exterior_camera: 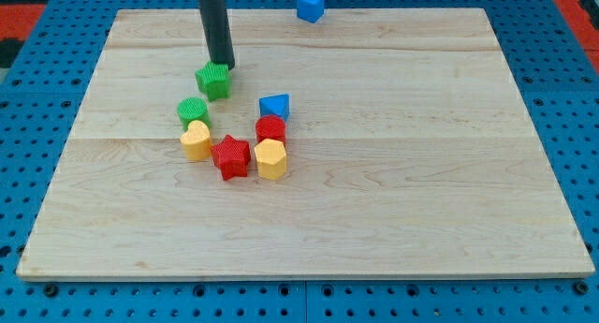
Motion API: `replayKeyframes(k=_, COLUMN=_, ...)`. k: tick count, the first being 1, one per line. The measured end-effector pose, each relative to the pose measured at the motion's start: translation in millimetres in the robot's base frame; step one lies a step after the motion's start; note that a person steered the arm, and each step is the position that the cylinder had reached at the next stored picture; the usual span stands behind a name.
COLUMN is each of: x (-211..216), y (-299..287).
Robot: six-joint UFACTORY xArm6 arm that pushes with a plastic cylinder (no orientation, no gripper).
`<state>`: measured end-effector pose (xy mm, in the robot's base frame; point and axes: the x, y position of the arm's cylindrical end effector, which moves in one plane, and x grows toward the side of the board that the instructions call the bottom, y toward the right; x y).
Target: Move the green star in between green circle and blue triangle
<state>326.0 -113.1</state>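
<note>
The green star [213,80] lies on the wooden board [421,173], up and left of the block cluster. My tip [221,64] stands right at the star's top edge, touching or nearly touching it. The green circle [192,110] lies just below and left of the star. The blue triangle [275,106] lies to the star's lower right. The gap between the circle and the triangle is open.
A yellow heart [196,140] sits below the green circle. A red star [230,156], a yellow hexagon [270,159] and a red cylinder [270,129] lie below the triangle. A blue cube [311,5] sits on the board's top edge.
</note>
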Motion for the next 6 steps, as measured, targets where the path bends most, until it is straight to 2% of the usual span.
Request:
replayKeyframes(k=1, x=-16.3, y=-35.7)
replayKeyframes(k=2, x=-7.2, y=-53.2)
replayKeyframes(k=4, x=45.7, y=-2.8)
replayKeyframes(k=5, x=41.6, y=0.2)
replayKeyframes(k=6, x=3.1, y=26.6)
